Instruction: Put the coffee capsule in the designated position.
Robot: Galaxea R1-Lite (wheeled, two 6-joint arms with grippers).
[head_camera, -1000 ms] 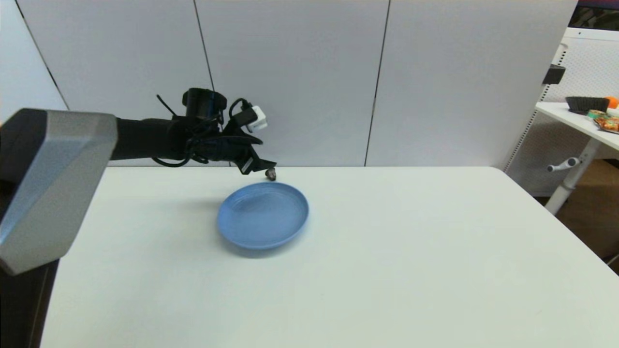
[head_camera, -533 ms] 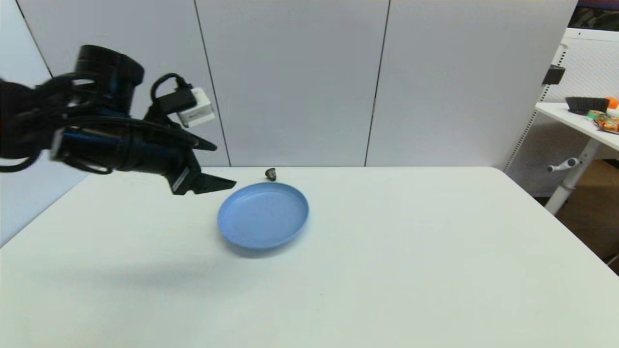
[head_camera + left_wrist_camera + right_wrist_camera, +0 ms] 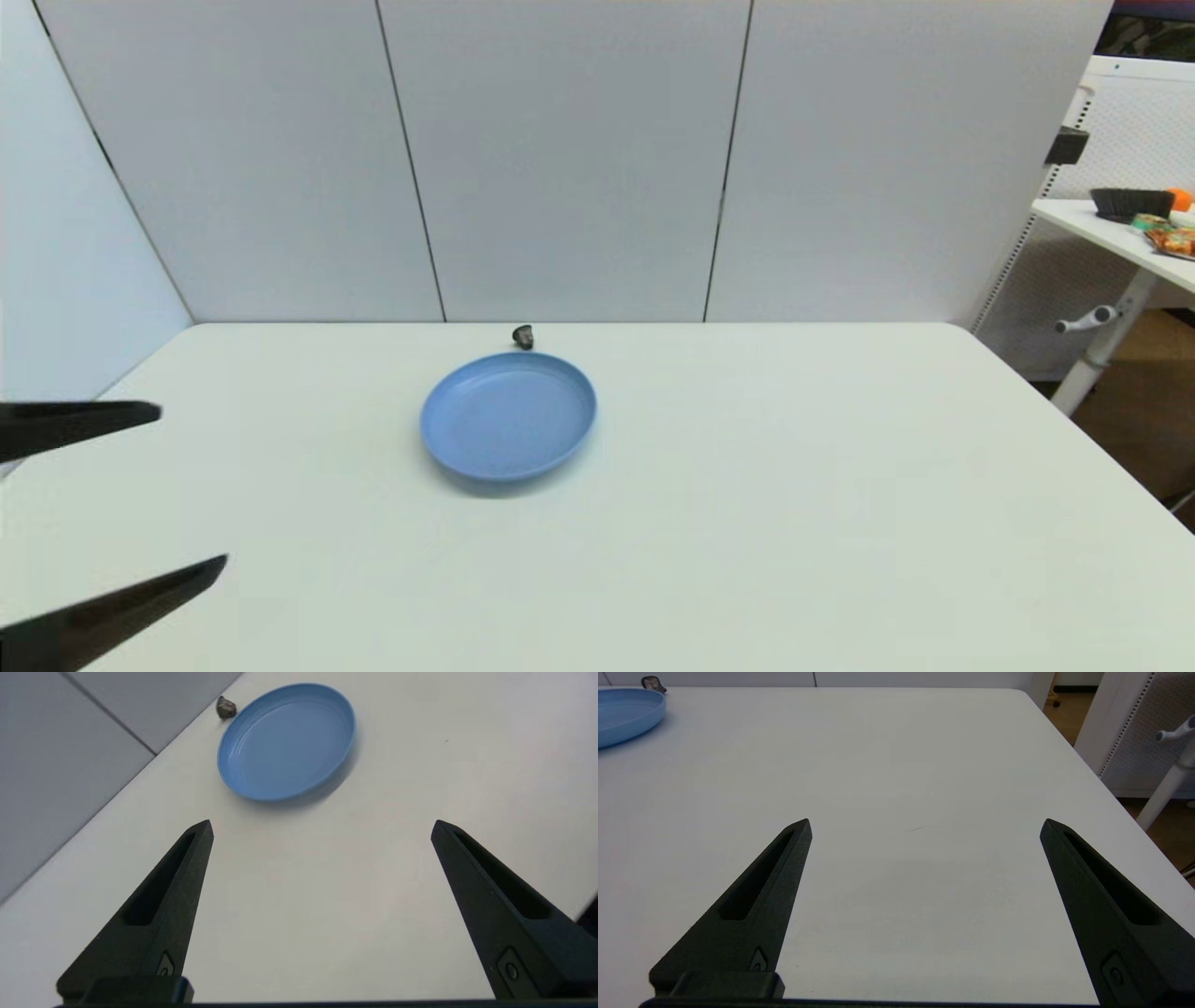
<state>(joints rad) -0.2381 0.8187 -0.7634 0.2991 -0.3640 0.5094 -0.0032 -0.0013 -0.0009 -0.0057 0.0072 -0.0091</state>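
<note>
Head view: tiny dark coffee capsule [image 3: 523, 337] behind blue plate [image 3: 448, 457] — left end effector [image 3: 191, 490] wide, empty

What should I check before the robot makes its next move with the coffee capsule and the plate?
1. Capsule released: ok. The coffee capsule sits on the table, held by no gripper.
2. Capsule inside the plate: not ok. It lies just behind the blue plate, next to its far rim.
3. Left gripper open and empty: ok, raised over the table's near left.
4. Right gripper open and empty: ok, over bare table, away from the plate.
5. Whether behind the plate is the designated position: cannot tell.
6. Capsule upright: cannot tell, too small.
</note>
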